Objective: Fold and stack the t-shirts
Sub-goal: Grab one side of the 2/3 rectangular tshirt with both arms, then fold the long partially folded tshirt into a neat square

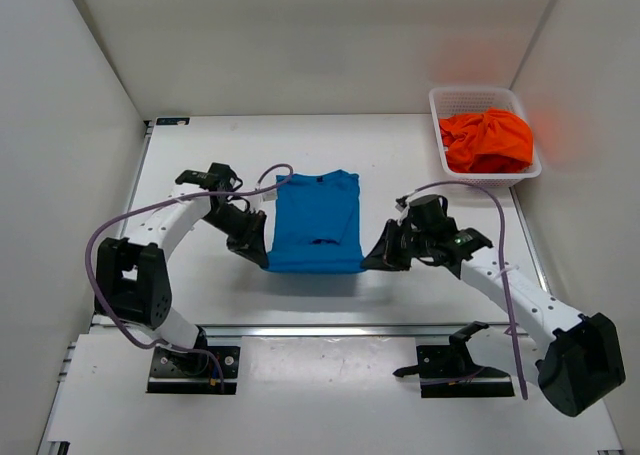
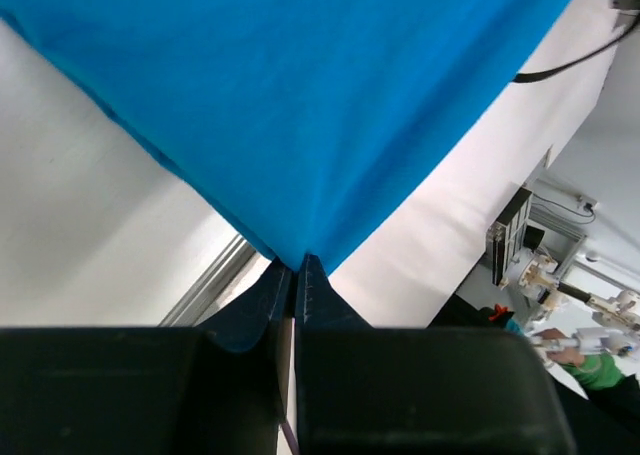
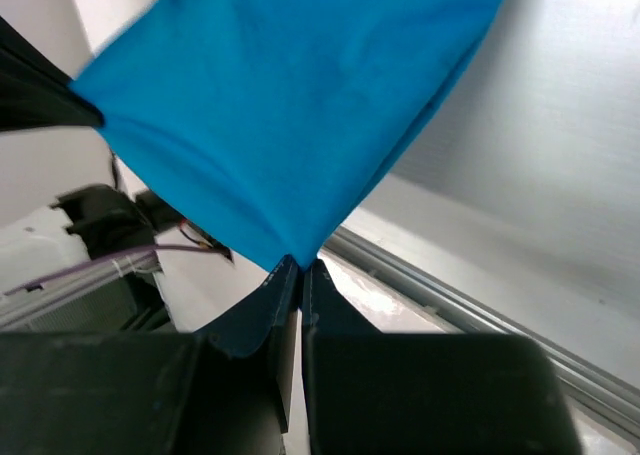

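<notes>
The bright blue t-shirt (image 1: 317, 222) lies in the middle of the table, partly folded, its near edge lifted. My left gripper (image 1: 262, 259) is shut on its near left corner. My right gripper (image 1: 368, 262) is shut on its near right corner. In the left wrist view the blue cloth (image 2: 300, 105) fans out from my closed fingertips (image 2: 296, 265). In the right wrist view the blue cloth (image 3: 290, 115) does the same from my gripper (image 3: 300, 265). The orange t-shirt (image 1: 487, 141) lies crumpled in the white basket (image 1: 437, 113). The deep red shirt is out of view.
The white lattice basket stands at the back right, against the right wall. White walls enclose the table on the left, back and right. A metal rail (image 1: 330, 329) runs along the table's near edge, with both arm bases just in front of it.
</notes>
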Controlling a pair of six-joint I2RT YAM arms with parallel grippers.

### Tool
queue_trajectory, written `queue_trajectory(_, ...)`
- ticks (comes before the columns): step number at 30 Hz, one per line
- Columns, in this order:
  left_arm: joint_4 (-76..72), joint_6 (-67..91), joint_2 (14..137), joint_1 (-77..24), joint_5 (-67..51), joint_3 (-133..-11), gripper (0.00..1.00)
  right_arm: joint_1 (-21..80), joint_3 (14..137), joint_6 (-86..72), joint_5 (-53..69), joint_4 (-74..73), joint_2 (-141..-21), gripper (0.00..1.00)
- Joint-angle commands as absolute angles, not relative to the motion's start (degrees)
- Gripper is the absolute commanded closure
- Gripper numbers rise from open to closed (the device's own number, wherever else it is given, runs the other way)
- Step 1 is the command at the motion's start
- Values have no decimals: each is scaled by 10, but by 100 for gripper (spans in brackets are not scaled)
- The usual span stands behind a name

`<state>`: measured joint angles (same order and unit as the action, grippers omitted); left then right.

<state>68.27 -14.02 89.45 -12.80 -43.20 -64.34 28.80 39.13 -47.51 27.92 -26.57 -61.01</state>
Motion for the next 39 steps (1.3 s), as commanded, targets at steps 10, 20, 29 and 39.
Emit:
queue_trajectory(10, 674, -100, 1000, -82, -467, -871, 90, 188, 636, -394, 342, -283, -818, 100)
queue_trajectory(20, 619, -58, 1124, -80, -454, -1041, 90, 156, 851, -336, 367, -317, -1023, 100)
queue_trajectory(29, 596, -32, 1223, -70, -449, -1090, 88, 125, 940, -329, 367, -352, -1124, 100)
queue_trajectory(39, 562, -4, 1281, -50, -438, -1131, 89, 113, 1051, -331, 395, -342, -1239, 99)
